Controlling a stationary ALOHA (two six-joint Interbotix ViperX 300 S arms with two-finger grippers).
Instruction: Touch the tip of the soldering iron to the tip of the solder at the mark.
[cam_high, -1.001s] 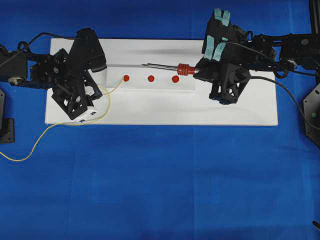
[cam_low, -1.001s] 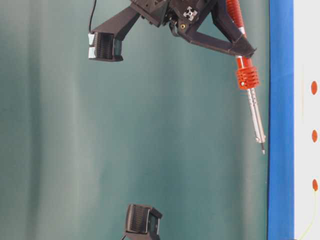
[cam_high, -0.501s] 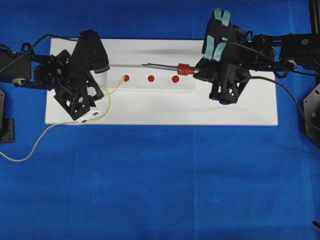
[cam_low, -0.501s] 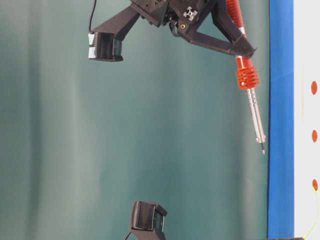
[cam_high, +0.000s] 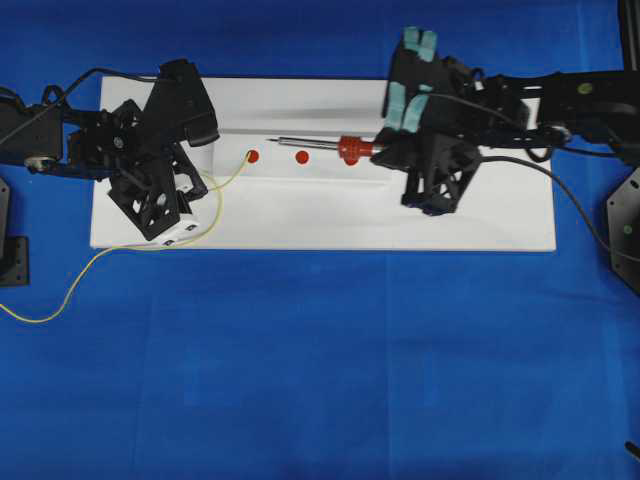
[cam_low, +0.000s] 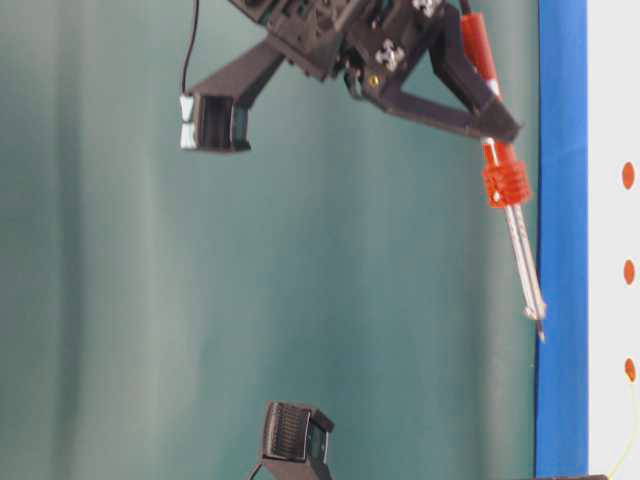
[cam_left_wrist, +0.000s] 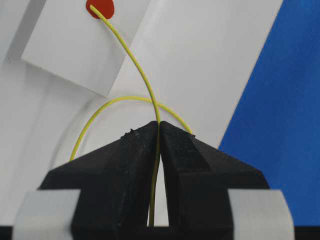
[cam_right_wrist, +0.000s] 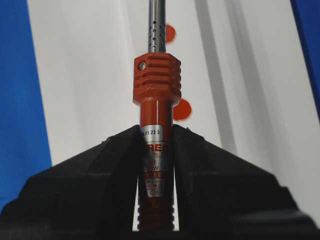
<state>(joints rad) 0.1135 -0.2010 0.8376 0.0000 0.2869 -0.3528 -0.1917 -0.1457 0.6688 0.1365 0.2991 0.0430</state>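
Note:
My left gripper (cam_left_wrist: 159, 125) (cam_high: 196, 178) is shut on the thin yellow solder (cam_left_wrist: 131, 55) (cam_high: 228, 180). The wire's free end rests on the leftmost red mark (cam_left_wrist: 100, 8) (cam_high: 252, 156). On the right, my right gripper (cam_right_wrist: 156, 131) (cam_high: 388, 148) is shut on the red-orange handle of the soldering iron (cam_right_wrist: 156, 80) (cam_high: 345, 148). Its silver shaft points left, and the dark tip (cam_high: 270, 140) (cam_low: 540, 330) hangs above the white board, a little right of the leftmost mark. Iron tip and solder tip are apart.
The white board (cam_high: 320, 215) lies on a blue cloth (cam_high: 320, 360) and carries three red marks in a row; the middle mark (cam_high: 302, 156) is plain, the right one sits under the iron's collar. The solder trails off the board's left edge (cam_high: 40, 318). A black cord (cam_high: 580, 210) runs right.
The right arm has moved left with the soldering iron, so the tip is nearer the leftmost mark. The left arm and solder have stayed put over the last half second.

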